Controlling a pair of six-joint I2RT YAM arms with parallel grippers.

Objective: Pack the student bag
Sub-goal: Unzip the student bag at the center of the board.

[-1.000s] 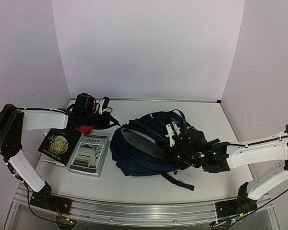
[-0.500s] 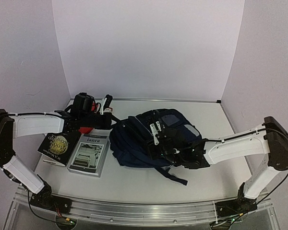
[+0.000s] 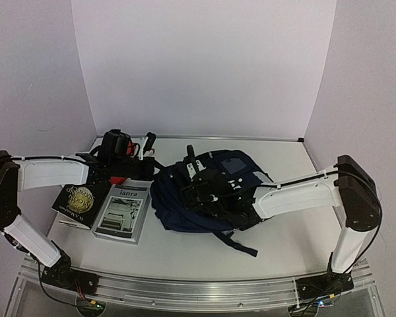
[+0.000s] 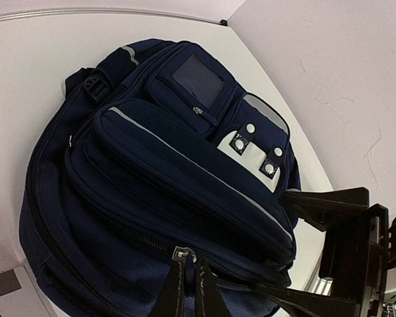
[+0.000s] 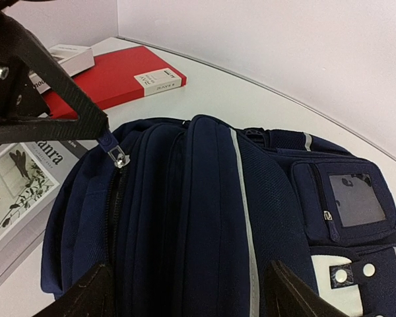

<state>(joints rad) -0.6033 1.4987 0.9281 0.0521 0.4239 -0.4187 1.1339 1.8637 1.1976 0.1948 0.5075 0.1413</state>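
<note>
The student bag point(image 3: 211, 205), a navy backpack with thin grey stripes, lies front pocket up in the middle of the table. My left gripper point(image 3: 158, 170) is at its left end, shut on the blue zipper pull point(image 5: 112, 148); in the left wrist view the fingers point(image 4: 175, 290) pinch the pull just below the metal slider point(image 4: 183, 254). My right gripper point(image 3: 193, 179) hovers over the top of the bag point(image 5: 204, 218), jaws wide apart with nothing held. Its fingers point(image 5: 86, 297) straddle the bag's ridges.
Left of the bag lie a grey "lanra" book point(image 3: 123, 211) and a black book with a gold emblem point(image 3: 81, 198). A red book point(image 5: 119, 79) and a white one point(image 5: 69, 59) lie behind the left gripper. White walls close in the table's back and sides.
The right gripper has opened and swung left across the bag. The bag's raised opening has dropped and the bag now lies flatter. The left gripper has stayed shut in place.
</note>
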